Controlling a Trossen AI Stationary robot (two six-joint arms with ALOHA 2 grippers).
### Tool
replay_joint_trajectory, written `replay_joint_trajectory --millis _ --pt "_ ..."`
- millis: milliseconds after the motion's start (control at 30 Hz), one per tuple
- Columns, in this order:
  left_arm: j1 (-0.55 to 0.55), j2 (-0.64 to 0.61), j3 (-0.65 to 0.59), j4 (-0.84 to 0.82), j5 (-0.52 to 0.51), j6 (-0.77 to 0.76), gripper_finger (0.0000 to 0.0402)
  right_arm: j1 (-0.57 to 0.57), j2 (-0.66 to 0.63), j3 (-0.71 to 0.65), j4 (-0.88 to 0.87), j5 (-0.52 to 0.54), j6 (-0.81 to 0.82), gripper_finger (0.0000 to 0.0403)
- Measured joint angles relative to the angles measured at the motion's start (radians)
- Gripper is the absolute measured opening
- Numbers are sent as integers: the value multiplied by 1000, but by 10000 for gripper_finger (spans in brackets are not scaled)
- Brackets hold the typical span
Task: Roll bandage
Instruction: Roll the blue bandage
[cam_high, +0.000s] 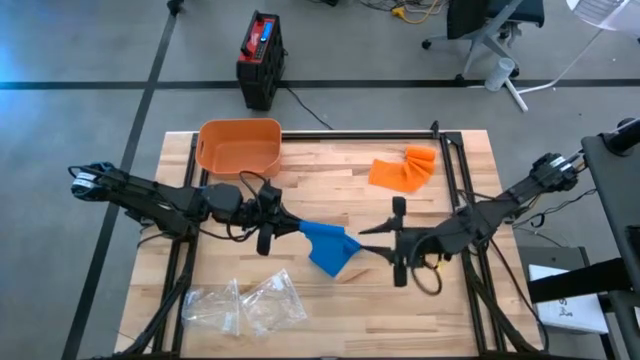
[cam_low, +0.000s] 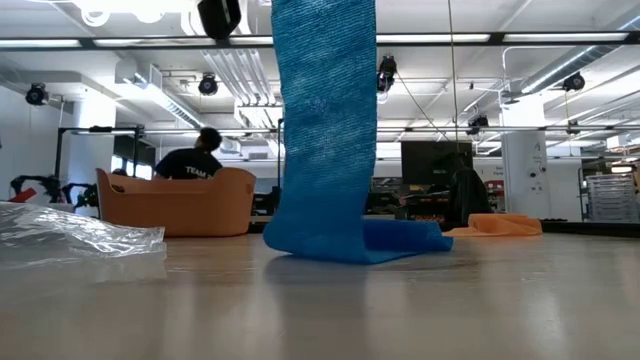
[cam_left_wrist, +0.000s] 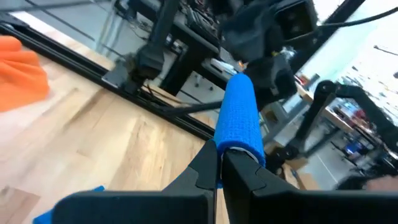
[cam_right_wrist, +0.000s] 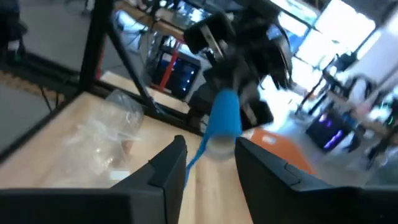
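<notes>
The blue bandage (cam_high: 328, 245), partly rolled, hangs above mid-table (cam_high: 330, 180), tail trailing on the wood. Left gripper (cam_left_wrist: 219, 163) fingers clamp the roll; right gripper (cam_right_wrist: 208, 149) fingers stand apart around its end.

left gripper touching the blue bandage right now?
Touching. In the left wrist view the left gripper has its fingers closed on the end of the blue bandage, with no gap between them.

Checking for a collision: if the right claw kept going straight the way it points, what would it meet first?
Probably the blue bandage, right ahead between the right claw fingers; the left claw grips it behind.
</notes>
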Motion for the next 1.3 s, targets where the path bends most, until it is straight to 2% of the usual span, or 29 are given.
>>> replay_joint_trajectory --millis 167,300,400,533,633,700,800,867,1033,1167,1233,1300 --pt "54 7 0 2 -54 57 0 -41 -108 -241 216 3 167 104" --pt "207 26 0 16 22 55 0 -89 -134 -380 320 3 282 92" --pt "387 39 23 36 166 63 0 -134 -132 -431 334 11 342 85" --pt "620 76 117 57 381 109 0 -172 -130 -448 328 12 330 80" --pt "739 120 221 58 574 172 0 -188 -140 -439 328 11 256 82" --pt "773 150 280 56 725 230 0 -190 -152 -426 329 11 211 86" --pt "755 185 336 55 924 307 0 -188 -171 -410 329 1 148 94" --pt "706 201 348 54 1005 420 0 -188 -184 -399 328 -21 118 100" --pt "525 206 293 41 1007 815 0 -188 -241 -381 294 -149 85 115" --pt "384 206 216 -21 998 1091 0 -187 -276 -381 200 -215 112 125" --pt "327 207 172 -42 978 1162 0 -187 -277 -381 171 -217 133 129" --pt "277 210 120 -37 893 1160 0 -187 -263 -383 151 -217 154 132"
